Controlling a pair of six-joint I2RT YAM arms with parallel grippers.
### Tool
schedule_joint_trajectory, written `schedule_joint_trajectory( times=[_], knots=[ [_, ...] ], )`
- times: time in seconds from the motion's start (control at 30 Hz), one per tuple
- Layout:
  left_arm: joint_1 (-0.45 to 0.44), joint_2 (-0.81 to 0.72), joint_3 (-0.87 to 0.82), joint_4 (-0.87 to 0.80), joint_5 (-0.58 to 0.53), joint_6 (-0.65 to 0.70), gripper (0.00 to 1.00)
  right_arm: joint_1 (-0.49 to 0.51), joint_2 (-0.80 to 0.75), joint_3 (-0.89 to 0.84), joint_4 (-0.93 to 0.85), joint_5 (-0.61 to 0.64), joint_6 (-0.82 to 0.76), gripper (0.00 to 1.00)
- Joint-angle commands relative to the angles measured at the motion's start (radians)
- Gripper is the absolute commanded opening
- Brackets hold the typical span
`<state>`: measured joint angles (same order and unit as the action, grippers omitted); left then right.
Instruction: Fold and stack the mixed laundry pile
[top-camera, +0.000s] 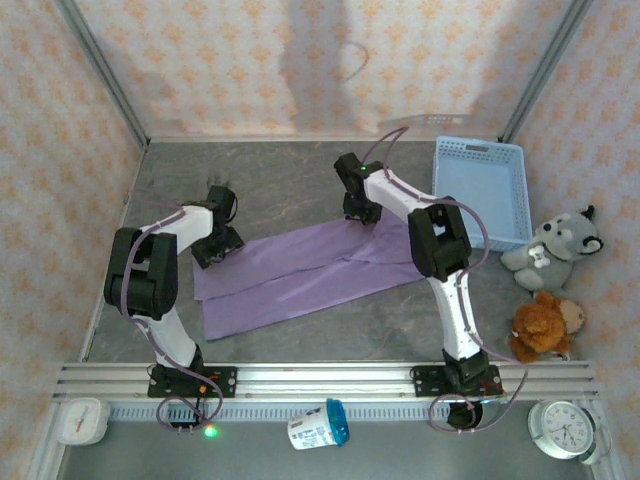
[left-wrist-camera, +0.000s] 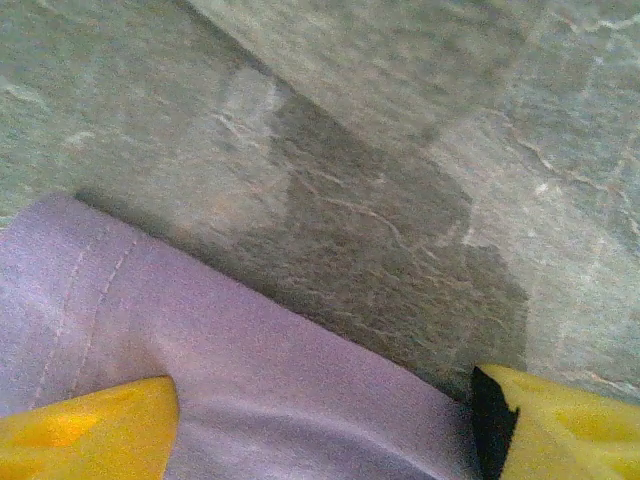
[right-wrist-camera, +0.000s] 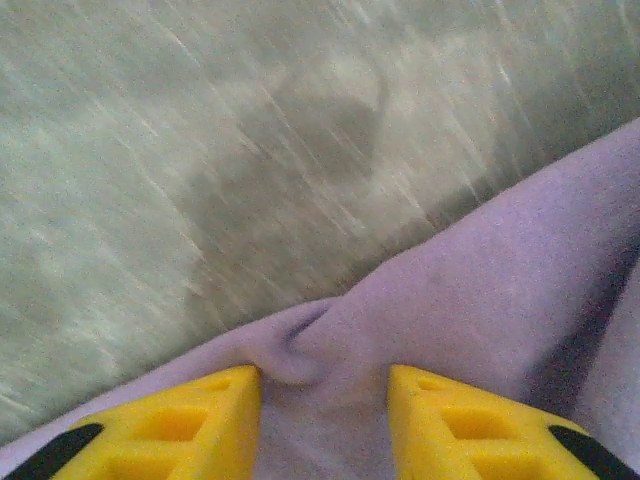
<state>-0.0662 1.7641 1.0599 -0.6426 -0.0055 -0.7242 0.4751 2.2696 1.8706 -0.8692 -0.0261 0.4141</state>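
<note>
As the purple shirt (top-camera: 300, 272) lies spread on the table (top-camera: 270, 190) between my arms, my left fingers (left-wrist-camera: 90, 430) stand wide apart over its hem, gripping nothing; farther off, my right fingers (right-wrist-camera: 170, 425) straddle a pucker, whether pinching it I cannot tell.

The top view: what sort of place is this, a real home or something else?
Probably a staged robot test cell, not a home: wallpapered panels box in a grey table, two arms are bolted to an aluminium rail, and a basket and plush wolf sit as props.
</note>
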Motion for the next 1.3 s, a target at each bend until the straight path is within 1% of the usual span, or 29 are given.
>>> schedule_joint_trajectory(
  times=[0.0,0.13,0.2,0.23,0.27,0.33,0.4,0.47,0.63,0.73,0.83,0.93,1.07,1.17,1.27],
  knots=[
    [0.031,-0.018,0.018,-0.093,-0.111,0.022,0.77,-0.02,-0.081,0.024,-0.048,-0.007,-0.058,0.43],
    [0.031,-0.027,0.035,-0.091,-0.083,0.046,0.77,-0.023,-0.245,-0.136,-0.05,-0.042,-0.092,0.54],
    [0.032,-0.035,0.035,-0.084,-0.067,0.056,0.77,-0.024,-0.333,-0.251,-0.036,-0.056,-0.084,0.62],
    [0.031,-0.036,0.035,-0.083,-0.058,0.061,0.78,-0.024,-0.379,-0.31,-0.022,-0.068,-0.077,0.68],
    [0.031,-0.036,0.037,-0.084,-0.051,0.066,0.77,-0.024,-0.419,-0.372,0.005,-0.094,-0.075,0.72],
    [0.031,-0.036,0.041,-0.087,-0.039,0.073,0.78,-0.024,-0.468,-0.46,0.067,-0.17,-0.085,0.75],
    [0.031,-0.033,0.044,-0.088,-0.037,0.081,0.78,-0.02,-0.478,-0.493,0.108,-0.229,-0.085,0.76],
    [0.031,-0.025,0.05,-0.091,-0.039,0.086,0.78,0.0,-0.468,-0.488,0.142,-0.257,-0.084,0.76],
    [0.031,-0.002,0.051,-0.091,-0.036,0.086,0.78,0.081,-0.389,-0.422,0.173,-0.206,-0.081,0.76],
    [0.032,0.004,0.044,-0.086,-0.031,0.086,0.78,0.097,-0.332,-0.403,0.176,-0.17,-0.07,0.76],
    [0.034,0.005,0.039,-0.081,-0.028,0.087,0.78,0.097,-0.308,-0.412,0.151,-0.141,-0.06,0.75],
    [0.036,0.008,0.036,-0.074,-0.02,0.086,0.78,0.1,-0.346,-0.472,0.119,-0.131,-0.049,0.75],
    [0.036,0.013,0.037,-0.063,-0.01,0.077,0.78,0.113,-0.478,-0.633,0.114,-0.131,0.013,0.75],
    [0.038,0.015,0.04,-0.059,-0.006,0.074,0.78,0.116,-0.563,-0.754,0.145,-0.157,0.071,0.76],
    [0.04,0.023,0.048,-0.058,-0.002,0.078,0.78,0.115,-0.605,-0.815,0.175,-0.166,0.104,0.75]
  ],
)
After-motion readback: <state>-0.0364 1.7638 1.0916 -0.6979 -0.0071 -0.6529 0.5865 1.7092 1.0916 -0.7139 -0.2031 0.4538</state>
